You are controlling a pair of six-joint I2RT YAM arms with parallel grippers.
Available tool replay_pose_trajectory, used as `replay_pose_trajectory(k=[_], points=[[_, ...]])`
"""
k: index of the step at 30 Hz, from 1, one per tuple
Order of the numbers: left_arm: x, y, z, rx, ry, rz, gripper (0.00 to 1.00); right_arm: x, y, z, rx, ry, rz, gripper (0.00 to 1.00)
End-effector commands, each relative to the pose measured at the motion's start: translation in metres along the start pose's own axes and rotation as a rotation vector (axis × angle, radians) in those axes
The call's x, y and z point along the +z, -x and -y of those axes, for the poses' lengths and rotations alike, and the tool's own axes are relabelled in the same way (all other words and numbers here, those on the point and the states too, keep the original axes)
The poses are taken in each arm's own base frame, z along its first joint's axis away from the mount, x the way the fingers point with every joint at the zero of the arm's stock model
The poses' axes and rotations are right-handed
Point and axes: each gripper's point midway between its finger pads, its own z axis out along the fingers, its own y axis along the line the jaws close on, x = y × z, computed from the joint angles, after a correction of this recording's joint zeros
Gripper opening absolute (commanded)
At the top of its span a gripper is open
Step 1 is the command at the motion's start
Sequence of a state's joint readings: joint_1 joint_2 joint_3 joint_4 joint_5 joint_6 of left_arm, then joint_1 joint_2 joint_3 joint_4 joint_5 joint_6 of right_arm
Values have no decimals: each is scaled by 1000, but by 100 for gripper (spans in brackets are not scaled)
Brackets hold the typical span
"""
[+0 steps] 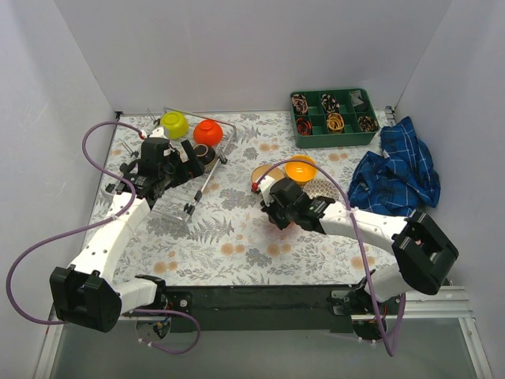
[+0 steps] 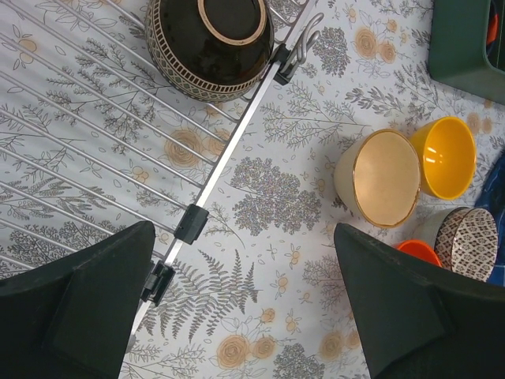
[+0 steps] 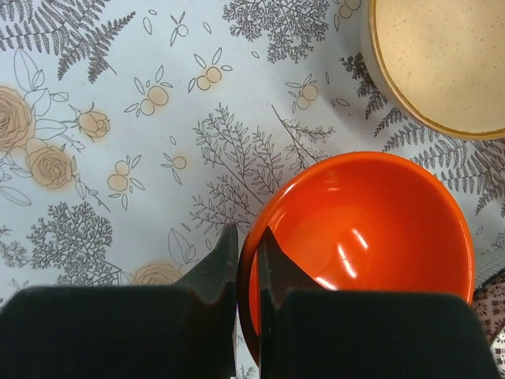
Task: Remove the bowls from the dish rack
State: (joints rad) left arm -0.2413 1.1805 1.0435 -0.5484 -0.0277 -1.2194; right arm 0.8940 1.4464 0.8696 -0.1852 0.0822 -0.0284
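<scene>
Table (image 1: 237,229), right end effector (image 3: 246,237) — pinching red bowl (image 3: 371,229)

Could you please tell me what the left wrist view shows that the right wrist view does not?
Only left wrist: the dish rack holding a dark brown bowl, and a yellow-orange bowl. Only right wrist: the right gripper shut on the rim of the red-orange bowl. Both: the beige bowl and that red-orange bowl on the floral tablecloth.

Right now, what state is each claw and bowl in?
Left claw: open, empty.
Red bowl: mouth up, outside the rack.
Right claw: shut on its rim.
Brown bowl: upside down in the rack.
Beige bowl: mouth up on the table.
Yellow bowl: mouth up beside it.
</scene>
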Motion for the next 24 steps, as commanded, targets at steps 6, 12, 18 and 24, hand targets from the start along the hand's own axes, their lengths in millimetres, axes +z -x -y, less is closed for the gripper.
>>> replay_pose_trajectory(k=[6,12,18,24], points=[[-14,21,6,4,-9,65,98,23,8,-1,-10,-92,118,20],[-12,25,6,3,-1,74,98,15,14,-6,1,-108,147,53],[-2,40,15,-17,-6,87,98,-22,59,-22,28,-46,235,79],[30,71,11,-93,-10,98,98,-61,92,-11,58,-89,299,98]])
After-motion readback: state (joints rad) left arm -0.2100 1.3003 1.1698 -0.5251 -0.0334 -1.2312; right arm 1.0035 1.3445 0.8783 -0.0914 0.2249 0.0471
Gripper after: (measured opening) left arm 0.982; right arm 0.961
